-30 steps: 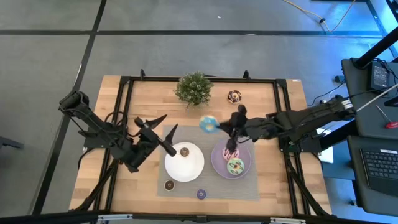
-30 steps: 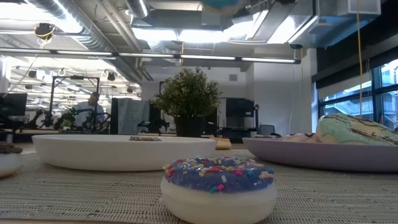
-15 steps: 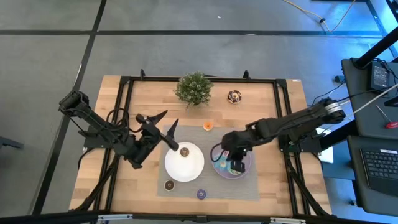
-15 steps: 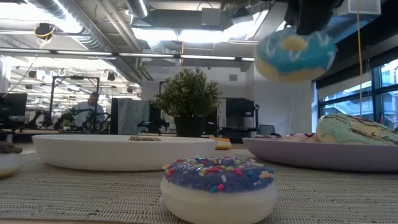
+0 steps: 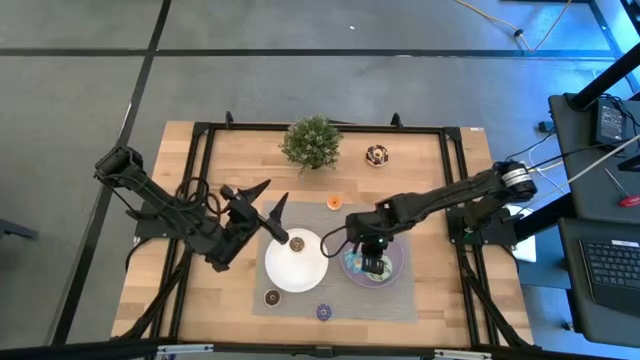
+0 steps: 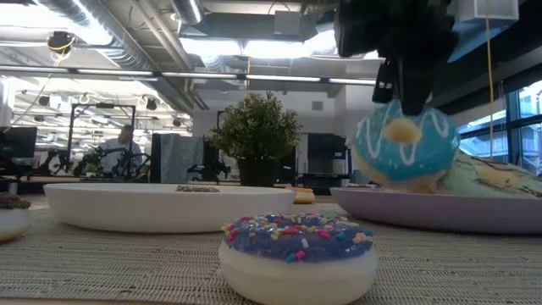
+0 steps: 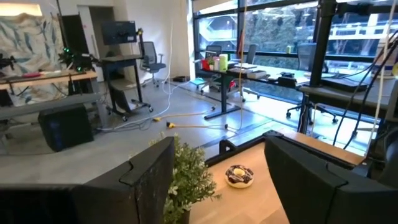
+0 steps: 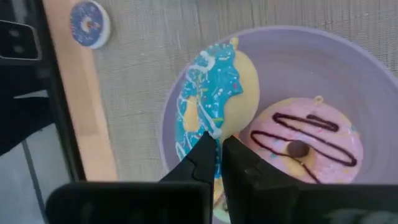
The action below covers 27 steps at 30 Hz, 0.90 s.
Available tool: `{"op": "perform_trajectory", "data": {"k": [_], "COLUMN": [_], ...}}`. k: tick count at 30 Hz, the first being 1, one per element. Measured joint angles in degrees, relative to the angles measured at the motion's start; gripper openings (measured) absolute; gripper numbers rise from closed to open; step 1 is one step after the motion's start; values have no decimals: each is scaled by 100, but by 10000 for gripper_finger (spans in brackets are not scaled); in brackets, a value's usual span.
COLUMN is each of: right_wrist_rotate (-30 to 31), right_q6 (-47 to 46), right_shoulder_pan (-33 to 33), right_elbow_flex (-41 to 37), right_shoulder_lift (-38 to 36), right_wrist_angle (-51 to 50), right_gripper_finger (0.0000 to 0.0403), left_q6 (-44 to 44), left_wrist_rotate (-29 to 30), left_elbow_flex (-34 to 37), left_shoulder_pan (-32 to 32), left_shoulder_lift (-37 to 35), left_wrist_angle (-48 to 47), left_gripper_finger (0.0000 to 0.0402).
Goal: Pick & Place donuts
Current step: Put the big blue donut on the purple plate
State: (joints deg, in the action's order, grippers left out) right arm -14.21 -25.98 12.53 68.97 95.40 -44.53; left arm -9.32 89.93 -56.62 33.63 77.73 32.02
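Observation:
My right gripper (image 8: 219, 142) is shut on the blue frosted donut (image 8: 214, 93) over the purple plate (image 8: 323, 68), next to the pink donut (image 8: 305, 140). In the low view the blue donut (image 6: 405, 144) hangs under the gripper (image 6: 405, 106), with the green donut (image 6: 495, 180) behind it. My left gripper (image 5: 268, 195) waits open above the table, left of the white plate (image 5: 300, 272). The chocolate donut (image 5: 377, 155) and the orange mini (image 5: 334, 203) lie at the far side. The tan-brown mini (image 5: 297, 243) lies on the white plate. The dark brown mini (image 5: 272, 297) and purple mini (image 5: 324, 312) lie near the front. My right gripper pinches the blue donut's upper rim (image 8: 214, 124) between its two fingers, coming from above and pointing down. The donut hangs on edge below the fingers, its frosted face toward the table's near side. Its lower edge (image 6: 406, 188) is at the plate; whether it rests there, I cannot tell.
A green potted plant (image 5: 312, 142) stands at the far middle of the table. A woven grey mat (image 5: 345, 300) lies under both plates. Bare wood shows to the left and right of the mat. A person sits far off in the room (image 6: 127, 148).
My right gripper has carried the blue donut from high above the mat's far side toward the near edge and down onto the purple plate. The donut has stayed in the shut fingers and come down to the plate's level.

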Motion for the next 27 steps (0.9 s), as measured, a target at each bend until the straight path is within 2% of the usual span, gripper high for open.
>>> {"op": "perform_trajectory", "data": {"k": [5,12,27], "right_wrist_rotate": [308,270,262], "right_q6": [239,397,374], "right_shoulder_pan": [-6,-15,-130], "right_elbow_flex": [0,2,2], "right_shoulder_lift": [264,358,358], "right_wrist_angle": [14,6,-36], "right_gripper_finger": [20,25,108], "left_q6": [289,321,258], "left_wrist_rotate": [-2,-2,-2], "left_elbow_flex": [0,0,0], "left_shoulder_pan": [1,2,2], "left_shoulder_lift": [2,2,2], "left_wrist_angle": [-226,-232,-232], "left_gripper_finger": [243,245,244]}}
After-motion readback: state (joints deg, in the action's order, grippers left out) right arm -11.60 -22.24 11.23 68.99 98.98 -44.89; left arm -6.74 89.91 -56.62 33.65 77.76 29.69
